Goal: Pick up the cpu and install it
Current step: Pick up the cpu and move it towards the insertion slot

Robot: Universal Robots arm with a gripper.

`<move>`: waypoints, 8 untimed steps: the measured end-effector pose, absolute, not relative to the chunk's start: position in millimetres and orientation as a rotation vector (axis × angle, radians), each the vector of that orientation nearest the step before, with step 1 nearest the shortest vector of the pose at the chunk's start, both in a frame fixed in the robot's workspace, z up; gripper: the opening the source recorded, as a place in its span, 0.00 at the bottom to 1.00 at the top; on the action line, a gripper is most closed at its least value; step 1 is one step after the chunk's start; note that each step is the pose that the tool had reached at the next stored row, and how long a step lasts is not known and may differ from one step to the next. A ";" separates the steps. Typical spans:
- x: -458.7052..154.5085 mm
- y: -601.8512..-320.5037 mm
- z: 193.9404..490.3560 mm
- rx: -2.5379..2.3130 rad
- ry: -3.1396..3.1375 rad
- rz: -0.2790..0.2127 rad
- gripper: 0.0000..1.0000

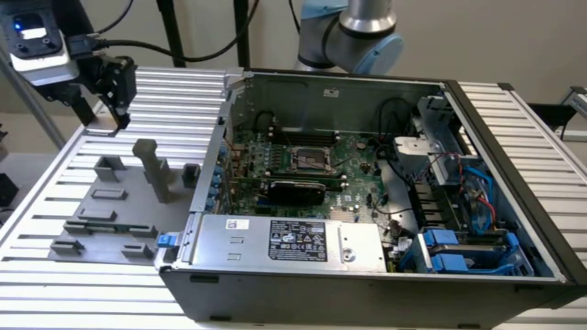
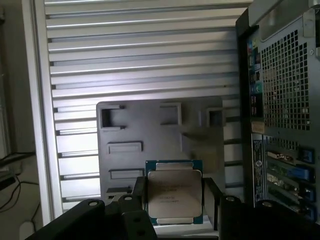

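Note:
The cpu (image 2: 173,194), a flat square chip with a pale metal top and a thin green rim, sits between my gripper's (image 2: 175,200) two dark fingers (image 2: 139,192), which are shut on its opposite edges. In the exterior view my gripper (image 1: 114,118) hangs at the far left, above the back of the grey fixture plate (image 1: 101,213), with the pale cpu (image 1: 109,124) at its tip. The plate lies well below the chip. The motherboard's square socket (image 1: 312,159) lies inside the open computer case, far off toward the exterior view's right.
The open computer case (image 1: 367,275) fills the table's middle and right, and its perforated rear wall (image 2: 282,100) stands close beside my gripper. Grey blocks and an upright post (image 1: 154,168) rise from the fixture plate (image 2: 160,135). Ribbed aluminium table (image 1: 174,96) lies all around.

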State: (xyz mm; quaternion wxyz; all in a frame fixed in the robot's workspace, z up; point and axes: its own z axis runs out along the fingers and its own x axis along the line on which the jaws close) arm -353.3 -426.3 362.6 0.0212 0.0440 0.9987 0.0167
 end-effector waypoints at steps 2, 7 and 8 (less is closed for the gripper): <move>-344.2 -426.0 366.9 0.137 3.096 0.052 0.55; -321.7 -425.4 376.3 0.137 3.096 0.054 0.55; -316.8 -425.3 377.8 0.137 3.096 0.055 0.55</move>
